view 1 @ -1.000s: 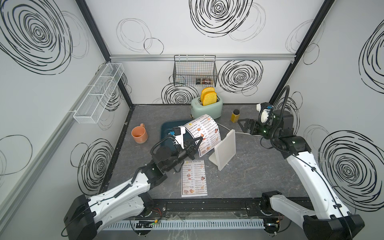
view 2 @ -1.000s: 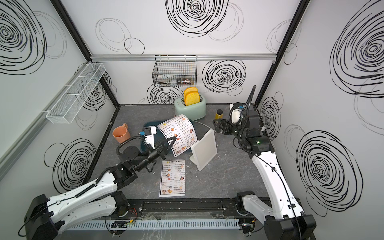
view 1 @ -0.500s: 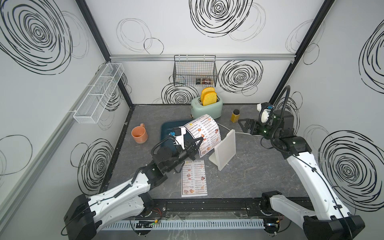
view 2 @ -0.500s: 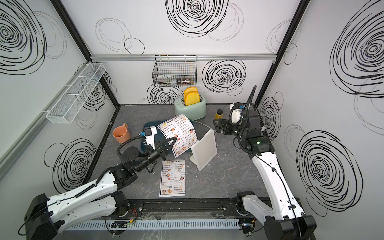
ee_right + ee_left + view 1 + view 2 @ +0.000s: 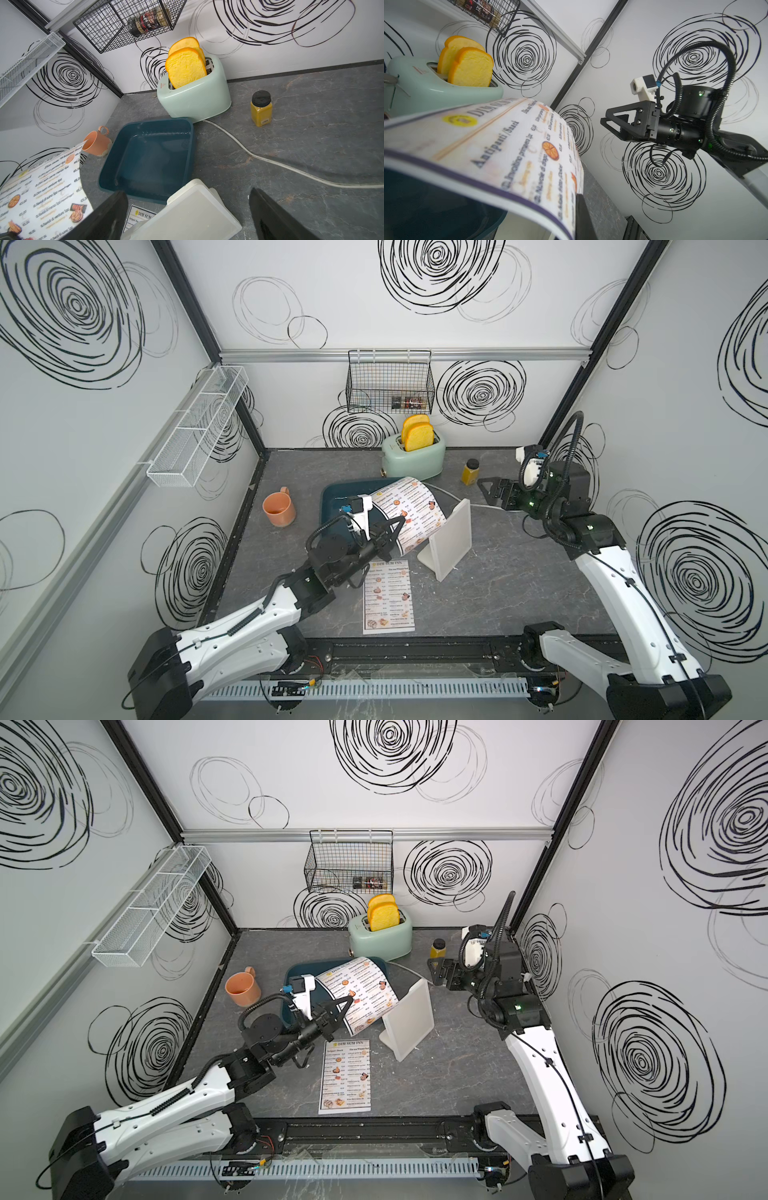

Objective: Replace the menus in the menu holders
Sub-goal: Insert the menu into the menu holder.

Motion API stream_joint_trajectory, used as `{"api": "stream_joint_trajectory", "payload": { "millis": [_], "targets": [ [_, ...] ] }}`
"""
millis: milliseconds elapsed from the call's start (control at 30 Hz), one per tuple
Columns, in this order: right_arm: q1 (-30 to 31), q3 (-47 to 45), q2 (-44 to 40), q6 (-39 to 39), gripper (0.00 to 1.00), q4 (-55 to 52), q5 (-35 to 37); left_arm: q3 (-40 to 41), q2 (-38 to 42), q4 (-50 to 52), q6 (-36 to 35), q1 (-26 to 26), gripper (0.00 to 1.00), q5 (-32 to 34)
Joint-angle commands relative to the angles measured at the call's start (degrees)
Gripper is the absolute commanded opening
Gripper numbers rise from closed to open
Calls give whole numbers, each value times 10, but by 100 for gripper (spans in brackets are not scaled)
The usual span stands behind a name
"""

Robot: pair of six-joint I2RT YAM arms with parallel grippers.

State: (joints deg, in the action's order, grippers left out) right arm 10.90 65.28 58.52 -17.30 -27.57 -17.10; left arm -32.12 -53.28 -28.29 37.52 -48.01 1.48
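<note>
**Over the teal bin: left gripper clamping a curled menu, right gripper gaping empty**

Across both top views, the left gripper (image 5: pixel 395 531) is pinching shut on the lower edge of the held menu (image 5: pixel 409 510); that sheet is arching up and back over the teal bin (image 5: pixel 332 497) towards the toaster (image 5: pixel 413 456); its printed face is bowing outward just beside the top edge of the menu holder (image 5: pixel 451 535). The holder is standing tilted on the table (image 5: pixel 519 572), showing its blank white back; the flat menu (image 5: pixel 389 597) is lying face up on the table in front of it, near the front rail, touched by neither arm. The right gripper (image 5: pixel 484 491) is hovering behind the holder near the spice jar (image 5: pixel 471 470), jaws standing wide with nothing between them; an orange mug (image 5: pixel 279 510) is sitting left of the bin.

Through the left wrist camera, the held menu (image 5: pixel 508 149) is curving over the bin, one black finger (image 5: pixel 583 218) pressing at its edge; beyond it the right gripper (image 5: pixel 605 120) is hanging in the air, jaws apart.

Through the right wrist camera, two spread fingers (image 5: pixel 108 214) are framing the menu holder (image 5: pixel 193 212) without touching it; the bin (image 5: pixel 149 158) is lying empty behind it; the flat menu's heading (image 5: pixel 143 215) is peeking out beside the holder.
</note>
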Motion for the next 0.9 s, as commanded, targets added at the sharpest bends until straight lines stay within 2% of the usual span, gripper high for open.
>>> {"api": "stream_joint_trajectory", "payload": {
  "millis": [0, 333, 867],
  "targets": [
    [1, -2, -13, 9, 96, -6, 7, 3, 18, -10, 8, -4, 0, 22],
    [2, -1, -14, 10, 96, -8, 7, 9, 31, -8, 28, -11, 0, 28],
    [2, -3, -25, 10, 96, -13, 8, 17, 60, -5, 7, -19, 0, 80]
  ]
}}
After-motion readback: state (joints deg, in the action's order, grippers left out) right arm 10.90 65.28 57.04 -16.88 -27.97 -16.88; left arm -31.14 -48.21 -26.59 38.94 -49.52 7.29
